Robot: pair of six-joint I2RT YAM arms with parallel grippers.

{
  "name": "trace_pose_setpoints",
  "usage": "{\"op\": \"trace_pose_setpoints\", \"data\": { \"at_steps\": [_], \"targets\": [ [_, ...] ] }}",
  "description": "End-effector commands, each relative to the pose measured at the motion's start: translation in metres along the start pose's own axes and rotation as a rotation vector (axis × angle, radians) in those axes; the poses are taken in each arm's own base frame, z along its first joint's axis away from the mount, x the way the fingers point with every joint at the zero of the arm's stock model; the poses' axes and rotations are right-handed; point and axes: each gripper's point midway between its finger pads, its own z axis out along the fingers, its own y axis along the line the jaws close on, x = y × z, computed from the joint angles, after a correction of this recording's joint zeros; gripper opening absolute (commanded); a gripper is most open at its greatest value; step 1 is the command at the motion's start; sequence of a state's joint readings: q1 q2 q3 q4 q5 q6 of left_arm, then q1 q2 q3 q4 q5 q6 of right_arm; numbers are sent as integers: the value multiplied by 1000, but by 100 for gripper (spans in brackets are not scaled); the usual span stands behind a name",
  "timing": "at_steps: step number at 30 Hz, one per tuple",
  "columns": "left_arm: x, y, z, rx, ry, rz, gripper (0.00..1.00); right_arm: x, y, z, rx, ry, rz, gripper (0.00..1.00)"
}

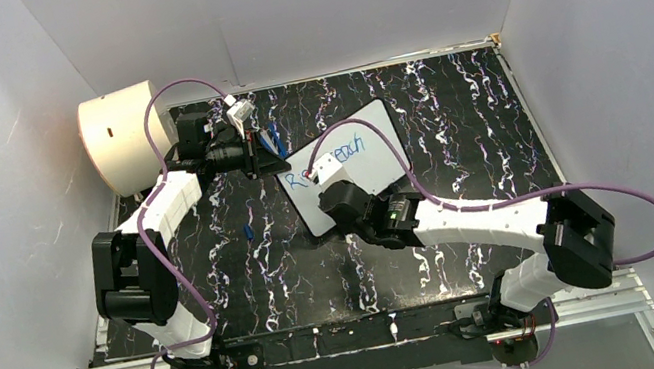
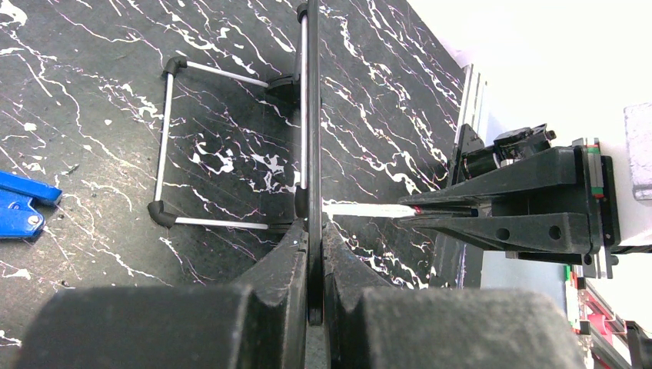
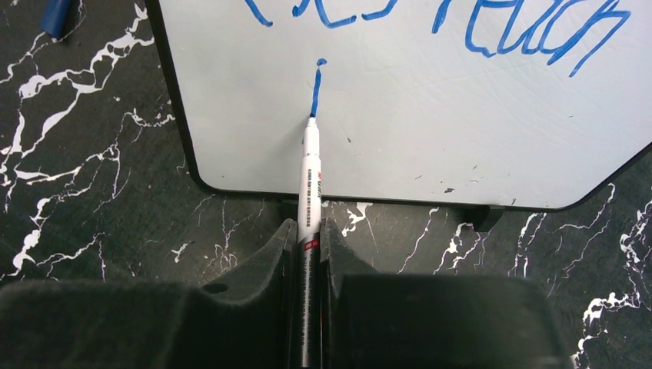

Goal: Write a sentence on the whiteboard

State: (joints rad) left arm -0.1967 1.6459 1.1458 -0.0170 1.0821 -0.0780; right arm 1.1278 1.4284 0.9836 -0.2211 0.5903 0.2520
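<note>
from the overhead camera i get the layout: the black marbled worktop [image 1: 451,102], the whiteboard [image 1: 374,174] about midway across it and turned at an angle, and a cream drum [image 1: 124,139] at the far left corner. the left arm folds up from its base and reaches forward along the left side to the board's left edge. the right arm comes in low from the right, elbow out, with its wrist over the board's near left part. that view hides both grips - the wrist cameras give me those.

the left wrist camera sees the board edge-on as a thin black line, and the left fingers [image 2: 314,238] are closed on that edge. only this view shows the wire stand [image 2: 165,146] on the board's back side. a blue piece [image 2: 23,201] lies on the worktop at the far left; i cannot tell what it is.

the right wrist camera shows the right fingers [image 3: 307,242] clamped on a white marker [image 3: 310,165] that points straight at the board face. the sentence [image 3: 530,31] runs in blue along the top - "reach" reads clearly, while the word before it is cut off by the frame. below it is a single short upright stroke [image 3: 316,84], and the marker tip touches its lower end, near the board's lower left corner.
</note>
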Motion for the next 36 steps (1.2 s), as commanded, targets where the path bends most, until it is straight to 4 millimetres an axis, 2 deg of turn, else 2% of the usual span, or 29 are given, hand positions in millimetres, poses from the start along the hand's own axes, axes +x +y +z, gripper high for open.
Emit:
{"op": "trace_pose_setpoints", "data": {
  "at_steps": [1, 23, 36],
  "targets": [
    [1, -15, 3, 31, 22, 13, 0, -25, -3, -3, 18, -88, 32, 0],
    [1, -15, 3, 32, 22, 15, 0, -29, -12, 1, 81, -111, 33, 0],
    [2, -15, 3, 31, 24, 11, 0, -5, -12, 2, 75, -26, 22, 0]
  ]
}}
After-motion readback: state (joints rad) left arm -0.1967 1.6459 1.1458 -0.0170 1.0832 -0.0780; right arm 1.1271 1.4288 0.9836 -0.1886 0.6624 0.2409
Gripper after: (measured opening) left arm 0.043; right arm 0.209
